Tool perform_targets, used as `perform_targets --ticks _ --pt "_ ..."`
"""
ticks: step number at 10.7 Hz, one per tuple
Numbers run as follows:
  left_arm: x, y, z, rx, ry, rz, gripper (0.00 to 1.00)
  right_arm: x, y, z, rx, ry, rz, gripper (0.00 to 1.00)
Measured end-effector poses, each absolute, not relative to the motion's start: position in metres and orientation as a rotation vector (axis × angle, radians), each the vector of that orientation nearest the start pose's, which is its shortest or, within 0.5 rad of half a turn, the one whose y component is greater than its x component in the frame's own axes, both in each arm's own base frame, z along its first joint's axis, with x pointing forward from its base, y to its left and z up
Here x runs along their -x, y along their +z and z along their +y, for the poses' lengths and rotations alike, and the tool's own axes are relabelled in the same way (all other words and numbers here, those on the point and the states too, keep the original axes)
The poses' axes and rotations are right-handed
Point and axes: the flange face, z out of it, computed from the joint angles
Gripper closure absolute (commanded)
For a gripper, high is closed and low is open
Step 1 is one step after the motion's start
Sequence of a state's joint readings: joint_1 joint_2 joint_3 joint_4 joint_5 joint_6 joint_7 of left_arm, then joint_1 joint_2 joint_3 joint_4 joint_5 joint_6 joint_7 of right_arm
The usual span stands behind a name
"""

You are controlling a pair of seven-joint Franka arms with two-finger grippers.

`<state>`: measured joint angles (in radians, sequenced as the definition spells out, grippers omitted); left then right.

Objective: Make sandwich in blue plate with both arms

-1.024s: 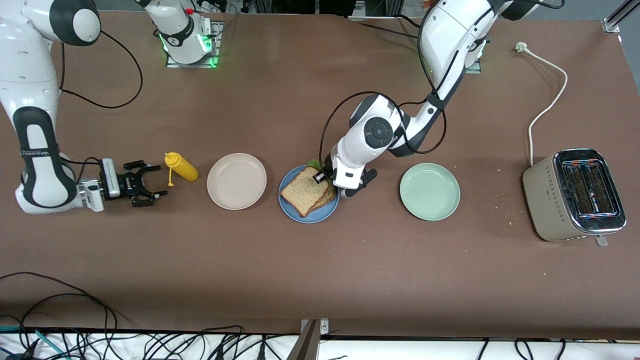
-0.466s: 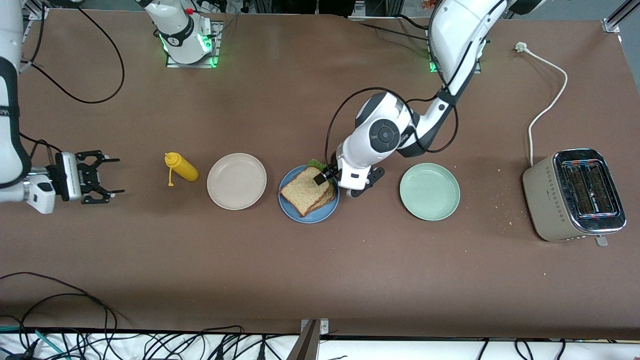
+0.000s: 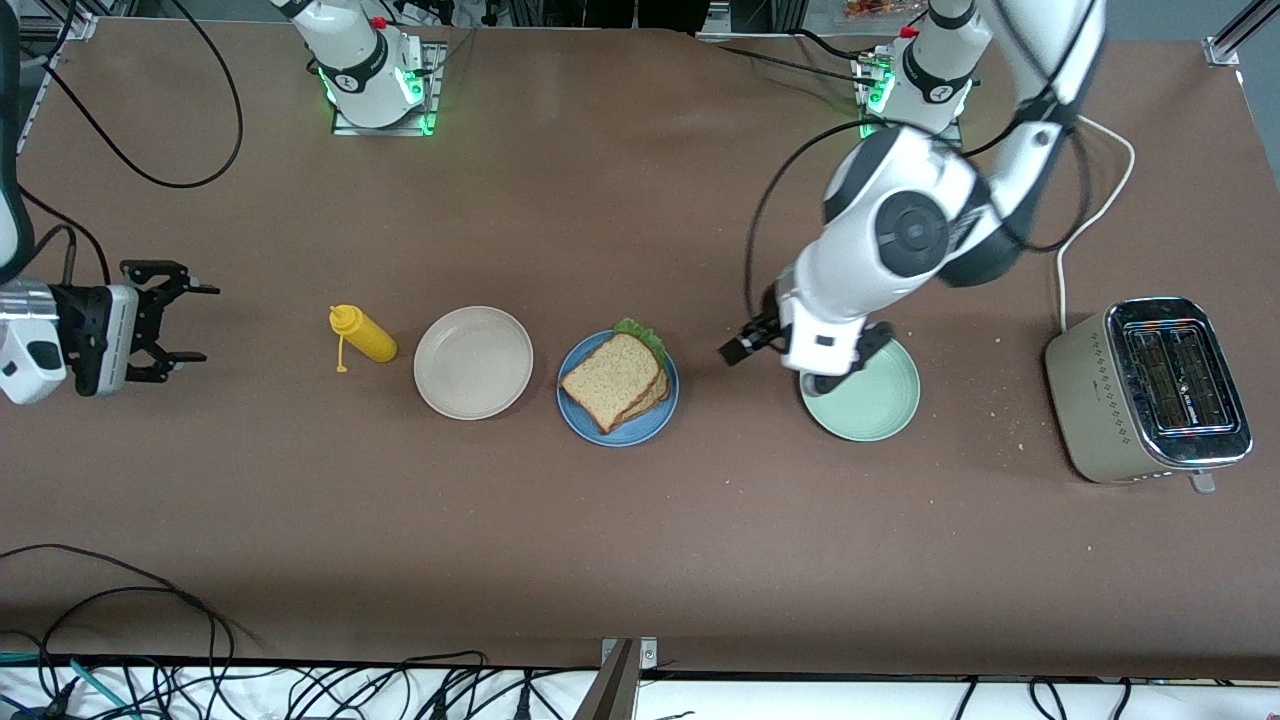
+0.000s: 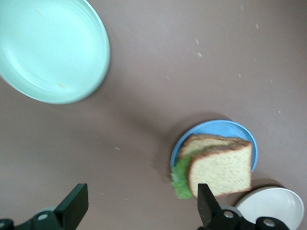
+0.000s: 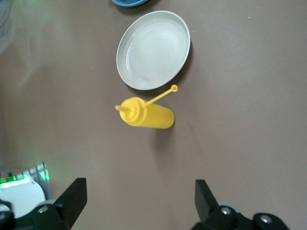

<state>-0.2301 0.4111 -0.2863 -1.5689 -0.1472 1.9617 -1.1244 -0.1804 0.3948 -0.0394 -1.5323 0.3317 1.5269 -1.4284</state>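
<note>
The sandwich point(image 3: 612, 380) lies on the blue plate point(image 3: 625, 432): two brown bread slices stacked slightly askew, with green lettuce point(image 3: 640, 330) sticking out at the edge farther from the front camera. My left gripper point(image 3: 800, 350) hangs open and holds nothing, over the table between the blue plate and the pale green plate. In the left wrist view the sandwich point(image 4: 220, 165) on the blue plate point(image 4: 240, 127) sits off to one side of the open left gripper point(image 4: 141, 206). My right gripper point(image 3: 198, 323) is open and holds nothing, at the right arm's end of the table.
A beige plate point(image 3: 473, 362) and a yellow squeeze bottle point(image 3: 362, 335) lie beside the blue plate toward the right arm's end. The pale green plate point(image 3: 870, 400) and a toaster point(image 3: 1150, 385) with its cord lie toward the left arm's end. The right wrist view shows the bottle point(image 5: 146, 115) and beige plate point(image 5: 153, 50).
My left gripper opened, let go of the top bread slice and lifted away toward the green plate. My right gripper drew back from the yellow bottle toward its end of the table.
</note>
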Motion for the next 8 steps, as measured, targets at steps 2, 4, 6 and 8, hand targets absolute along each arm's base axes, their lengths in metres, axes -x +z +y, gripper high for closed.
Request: perform_targets --ticks 2,4,6,8 --pt "-0.593 0.460 -0.260 3.076 0.237 -0.931 0.00 -0.606 0.451 -0.080 2.377 0.101 -1.276 0.00" --pt "-0.601 0.499 -0.179 3.115 0.201 -0.739 0.00 -0.593 0.483 -0.063 2.515 0.131 -1.100 0.00" --pt "-0.611 0.518 -0.095 3.166 0.158 -0.581 0.00 -0.580 0.505 -0.041 2.664 0.182 -0.897 0.00" --pt "-0.615 0.522 -0.036 3.199 0.126 -0.442 0.00 -0.562 0.529 -0.001 2.825 0.145 -0.650 0.00"
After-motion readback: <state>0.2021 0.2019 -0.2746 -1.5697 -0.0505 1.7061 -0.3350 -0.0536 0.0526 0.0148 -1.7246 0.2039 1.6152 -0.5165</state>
